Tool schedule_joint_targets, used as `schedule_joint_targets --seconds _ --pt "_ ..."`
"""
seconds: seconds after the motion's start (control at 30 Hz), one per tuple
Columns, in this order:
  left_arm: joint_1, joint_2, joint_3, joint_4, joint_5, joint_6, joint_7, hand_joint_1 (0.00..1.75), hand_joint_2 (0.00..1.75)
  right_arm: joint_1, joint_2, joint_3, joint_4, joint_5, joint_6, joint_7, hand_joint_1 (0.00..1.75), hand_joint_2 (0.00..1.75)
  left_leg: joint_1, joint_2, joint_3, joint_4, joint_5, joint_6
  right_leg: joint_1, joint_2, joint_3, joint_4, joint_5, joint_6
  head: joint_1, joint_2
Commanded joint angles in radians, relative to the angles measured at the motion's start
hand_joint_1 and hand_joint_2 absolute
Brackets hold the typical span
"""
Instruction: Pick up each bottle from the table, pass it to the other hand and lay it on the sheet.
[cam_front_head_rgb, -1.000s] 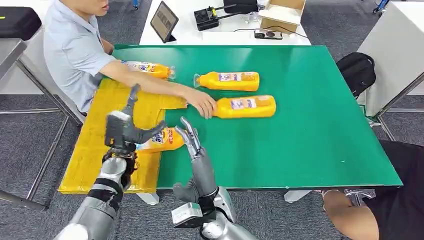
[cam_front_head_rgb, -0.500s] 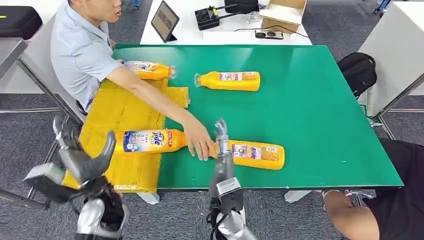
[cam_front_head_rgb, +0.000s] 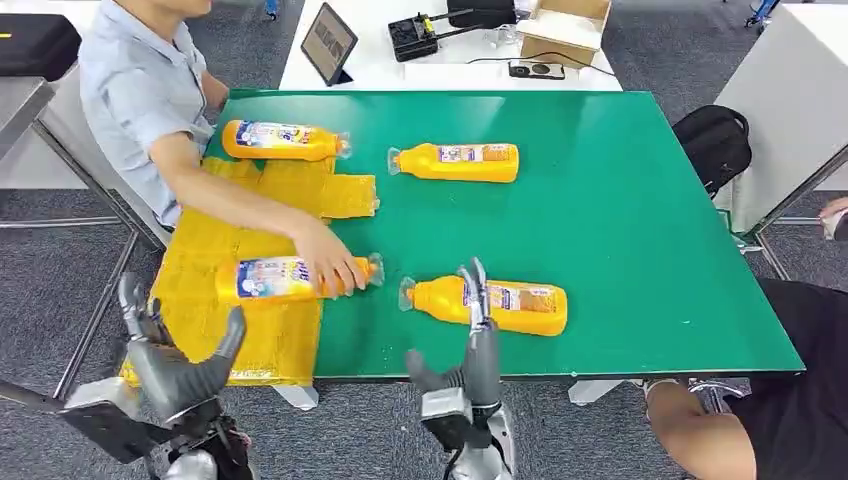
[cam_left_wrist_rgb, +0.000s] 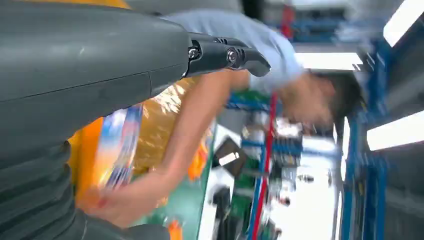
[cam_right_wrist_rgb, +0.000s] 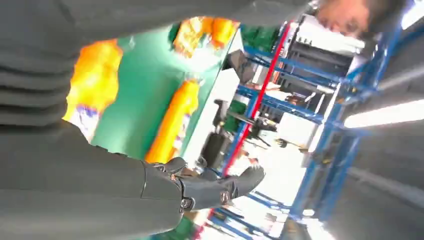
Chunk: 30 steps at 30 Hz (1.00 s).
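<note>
Orange-yellow plastic marks all four bottles, each lying on its side. The nearest bottle (cam_front_head_rgb: 490, 305) lies on the bare green worktop (cam_front_head_rgb: 640, 220) at about six o'clock, cap pointing toward nine, and the right robot hand (cam_front_head_rgb: 478, 330) reaches up over it with fingers extended and apart, gripping nothing; whether a fingertip touches the bottle I cannot tell. A second bottle (cam_front_head_rgb: 280, 279) already lies on the yellow sheet (cam_front_head_rgb: 270, 215) at about eight o'clock, with a person's hand (cam_front_head_rgb: 335, 268) resting on its neck end. A third bottle (cam_front_head_rgb: 283, 140) sits at ten o'clock, at the sheet's far edge, and a fourth bottle (cam_front_head_rgb: 458, 161) waits on the green at twelve o'clock. The left robot hand (cam_front_head_rgb: 175, 365) is held high near the worktop's near edge at seven o'clock, fingers spread and empty. By my reckoning roughly half remains: two bottles on the green need lifting, passing and laying down.
</note>
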Motion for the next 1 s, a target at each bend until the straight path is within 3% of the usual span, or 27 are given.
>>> schedule_joint_targets --seconds 0.03,0.2,0.33,0.47,0.7,1.0 --pt "0.029 0.087 -0.077 0.022 -0.128 -0.116 0.022 0.00 1.75 -0.027 -0.102 -0.179 0.108 0.427 -0.003 0.238 0.00 1.75 0.000 0.000 0.006 -0.003 0.000 0.002 0.000 -0.002 0.007 -0.004 0.000 -0.002 0.000 0.000" --pt "0.070 0.071 -0.059 -0.009 -0.162 -0.110 0.049 0.00 1.75 -0.022 -0.094 -0.246 0.084 0.386 0.090 0.350 0.00 1.75 0.000 0.000 0.003 -0.002 -0.001 0.001 0.000 -0.001 0.003 -0.002 -0.001 -0.002 0.000 0.000" --pt "0.075 0.056 -0.065 -0.007 -0.178 -0.122 0.100 0.00 1.75 -0.016 -0.119 -0.294 0.094 0.580 0.008 0.441 0.00 1.75 0.000 -0.001 0.005 -0.002 -0.001 0.002 0.001 -0.002 0.005 -0.002 -0.001 -0.002 -0.001 0.000" --pt "0.084 0.061 -0.083 -0.022 -0.175 -0.145 0.136 0.00 1.75 -0.016 -0.138 -0.318 0.082 0.753 0.018 0.533 0.00 1.75 0.000 -0.001 0.004 -0.001 -0.001 0.002 0.001 -0.003 0.004 -0.002 -0.001 -0.002 0.000 0.000" --pt "0.076 0.036 -0.066 0.004 -0.299 -0.073 0.226 0.00 1.75 -0.041 -0.149 -0.321 0.071 0.863 0.104 0.656 0.00 1.75 0.000 0.000 0.002 -0.001 -0.001 0.001 0.000 -0.001 0.003 -0.001 0.000 -0.002 -0.001 0.000" --pt "0.075 0.031 -0.052 0.032 -0.282 -0.130 0.273 0.00 1.75 -0.094 -0.179 -0.308 0.104 0.949 0.154 0.738 0.00 1.75 -0.001 0.001 0.002 -0.001 0.000 0.001 0.000 0.000 0.002 -0.001 0.000 -0.001 -0.001 0.000"
